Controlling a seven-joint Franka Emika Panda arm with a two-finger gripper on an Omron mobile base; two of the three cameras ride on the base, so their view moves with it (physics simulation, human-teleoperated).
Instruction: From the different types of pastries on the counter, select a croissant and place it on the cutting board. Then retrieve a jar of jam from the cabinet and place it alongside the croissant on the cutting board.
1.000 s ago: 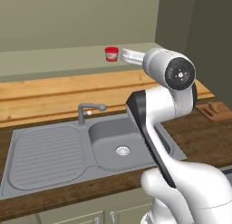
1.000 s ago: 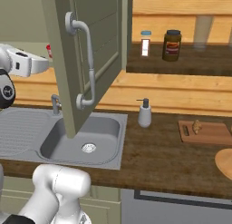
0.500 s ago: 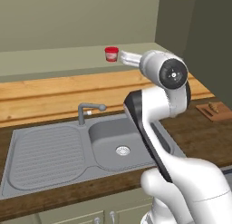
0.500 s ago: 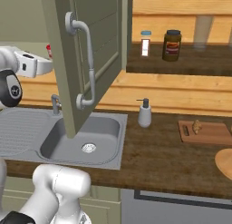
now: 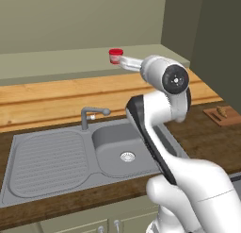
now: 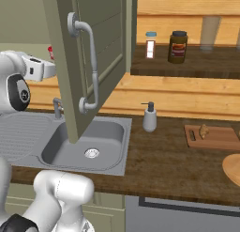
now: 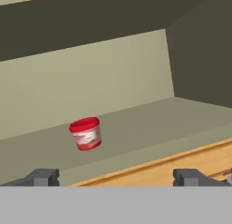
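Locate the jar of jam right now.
The jar of jam stands on the open cabinet's shelf, ahead of the open gripper, left of centre in the hand view.

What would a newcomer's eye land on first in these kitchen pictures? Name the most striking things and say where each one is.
First comes the small red jar of jam, alone on the pale floor of the cabinet, with the open gripper aimed at it from short of the shelf. Next is the cabinet's door, swung wide above the sink. At the right, the croissant lies on the cutting board.

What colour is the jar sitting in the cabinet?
Red, lid included, with a pale band; the jar shows best in the hand view.
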